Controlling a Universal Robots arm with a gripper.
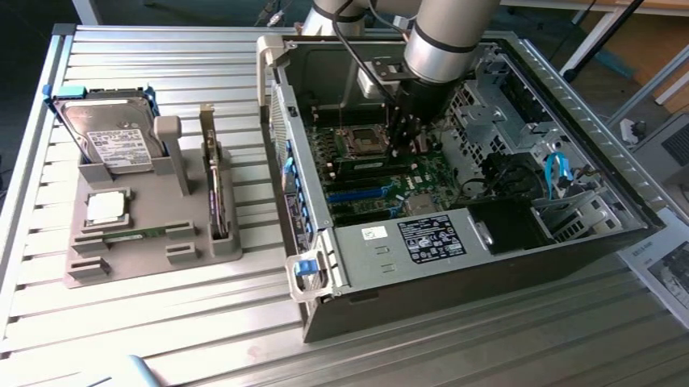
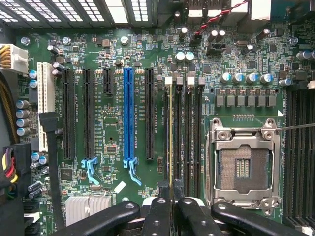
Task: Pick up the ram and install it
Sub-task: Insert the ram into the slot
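1 arm (image 1: 447, 40) reaches down into 1 open PC case (image 1: 603, 234) on the slatted desk (image 1: 161, 322). Jaws narrow, clamped on 1 ram (image 2: 171, 137), seen edge-on as a thin yellow-green line over the motherboard (image 2: 113, 142).

The ram lines up with the end slot of 4 black memory slots (image 2: 186, 137), the one nearest the long expansion slots. Seated or just above it: cannot tell. 1 empty CPU socket (image 2: 242, 167) sits just beside that slot bank.

Expansion slots:
- 1 blue slot (image 2: 128, 113)
- 1 white slot (image 2: 45, 98)
- 3 long black
- 1 short black

Room is tight. The next memory slot is just beside the ram, and a long black slot (image 2: 149, 118) is near on the other side. The case side is open, with walls around the arm. 1 black cable (image 2: 51, 157) and 1 yellow-red wire bundle (image 2: 7, 162) lie at the board edge, well apart from the ram.

Outside the case, 1 grey holder (image 1: 151, 246) carries 1 hard drive (image 1: 108, 133), 1 processor chip (image 1: 106, 208) and 1 expansion card (image 1: 215, 193) standing on edge.
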